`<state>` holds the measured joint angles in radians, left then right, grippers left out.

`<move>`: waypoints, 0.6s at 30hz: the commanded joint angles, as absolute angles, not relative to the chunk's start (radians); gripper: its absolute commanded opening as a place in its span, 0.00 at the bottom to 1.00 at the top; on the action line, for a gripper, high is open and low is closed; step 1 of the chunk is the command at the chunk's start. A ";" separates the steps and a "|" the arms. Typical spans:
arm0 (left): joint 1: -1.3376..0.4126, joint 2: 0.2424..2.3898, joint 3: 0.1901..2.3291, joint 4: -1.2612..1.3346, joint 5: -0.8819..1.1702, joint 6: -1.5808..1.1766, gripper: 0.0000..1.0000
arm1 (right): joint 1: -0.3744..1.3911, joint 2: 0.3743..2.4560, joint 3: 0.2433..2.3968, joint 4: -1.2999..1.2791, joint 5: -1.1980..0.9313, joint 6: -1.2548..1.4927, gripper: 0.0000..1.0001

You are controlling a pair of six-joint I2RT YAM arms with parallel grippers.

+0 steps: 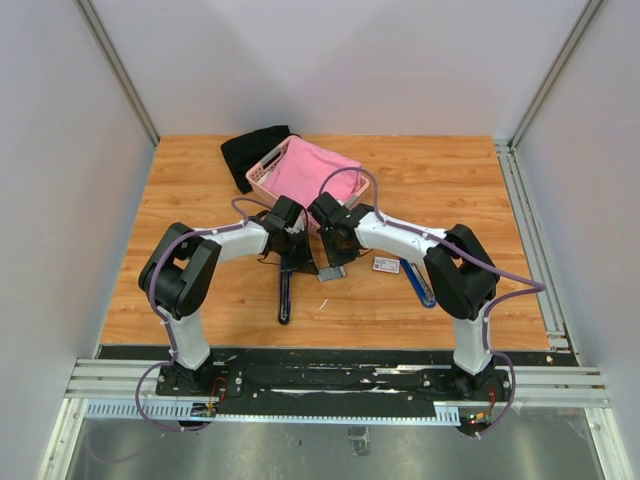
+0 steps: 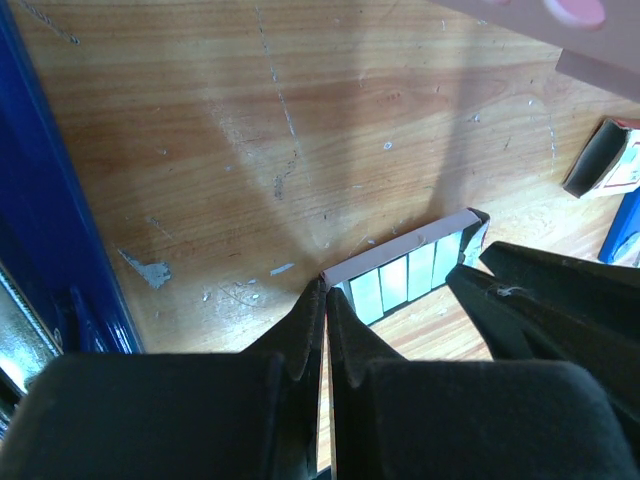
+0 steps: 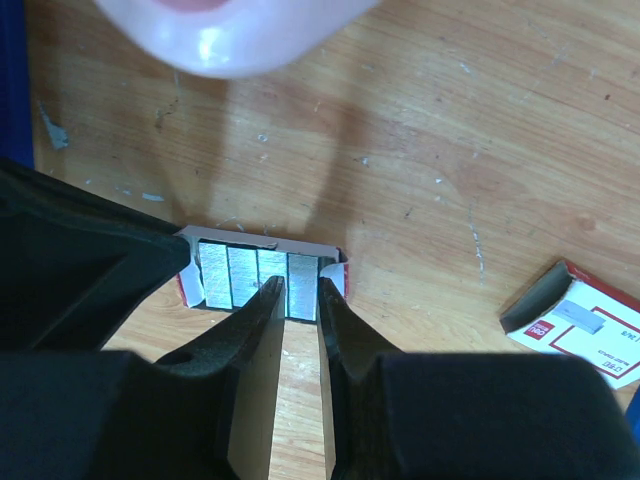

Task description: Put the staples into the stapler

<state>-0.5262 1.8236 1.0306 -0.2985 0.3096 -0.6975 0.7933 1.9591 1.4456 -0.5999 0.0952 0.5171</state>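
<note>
The staples [image 3: 245, 277] are several silvery strips lying side by side in an open white-and-red carton tray [image 2: 400, 247] on the wood, just right of the stapler. The stapler [image 1: 286, 290] is long and dark and lies open; in the left wrist view its blue body [image 2: 40, 200] runs down the left edge. My left gripper [image 2: 325, 288] is shut on the tray's left corner wall. At the tray's right end my right gripper [image 3: 300, 285] has its jaws narrowly apart, one on each side of the last strip [image 3: 303, 287]. The tray's white outer carton [image 3: 575, 320] lies empty to the right.
A pink basket [image 1: 300, 170] stands just behind both grippers, with a black cloth [image 1: 250, 150] at its left. A blue object [image 1: 420, 282] lies by the right arm. Grey walls enclose the table on three sides.
</note>
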 commanded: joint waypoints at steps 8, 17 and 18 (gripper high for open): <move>-0.543 1.826 0.996 -0.327 0.265 -0.686 0.03 | 0.821 2.015 1.426 -0.597 0.144 0.487 0.20; -0.543 1.813 0.998 -0.325 0.265 -0.686 0.03 | 0.839 2.025 1.415 -0.594 0.164 0.461 0.21; -0.543 1.811 0.999 -0.325 0.265 -0.687 0.03 | 0.844 2.025 1.415 -0.597 0.173 0.456 0.21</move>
